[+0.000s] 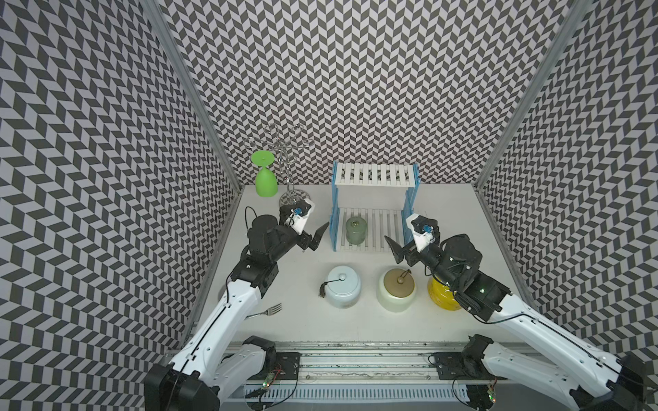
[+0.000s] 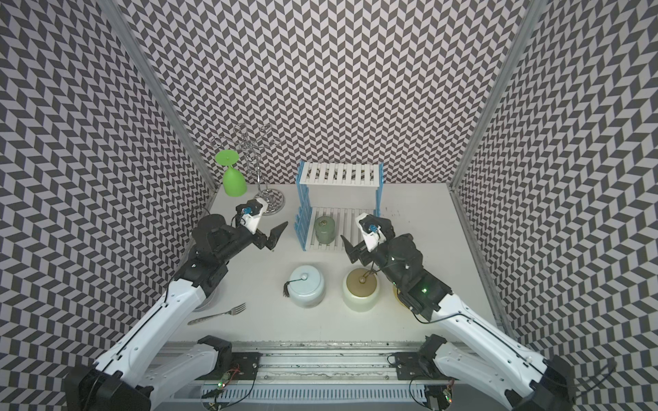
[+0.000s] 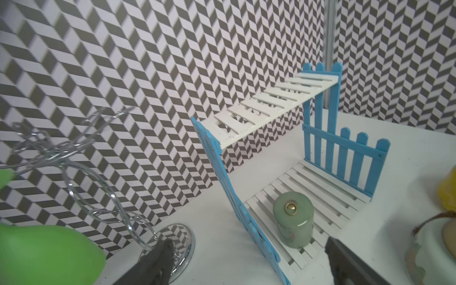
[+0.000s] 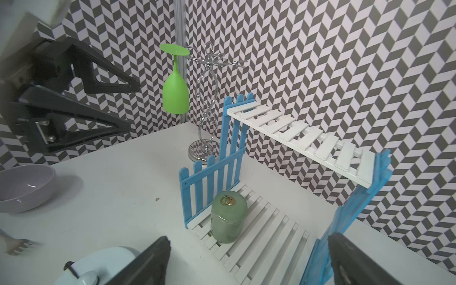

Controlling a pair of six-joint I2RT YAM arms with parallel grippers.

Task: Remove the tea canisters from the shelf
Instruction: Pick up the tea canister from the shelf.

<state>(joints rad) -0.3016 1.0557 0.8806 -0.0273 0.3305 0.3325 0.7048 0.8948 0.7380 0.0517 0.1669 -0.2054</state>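
On the lower tier of the shelf, one sage green canister awaits.
I have the left gripper and right gripper both spread wide and empty, flanking the shelf; the pale blue canister, cream canister and yellow canister stand on the table in front. My worry: the blue picket side sits just beside the green one, so an incoming finger could snag it and drag the light rack, and my right forearm crosses above the yellow canister.
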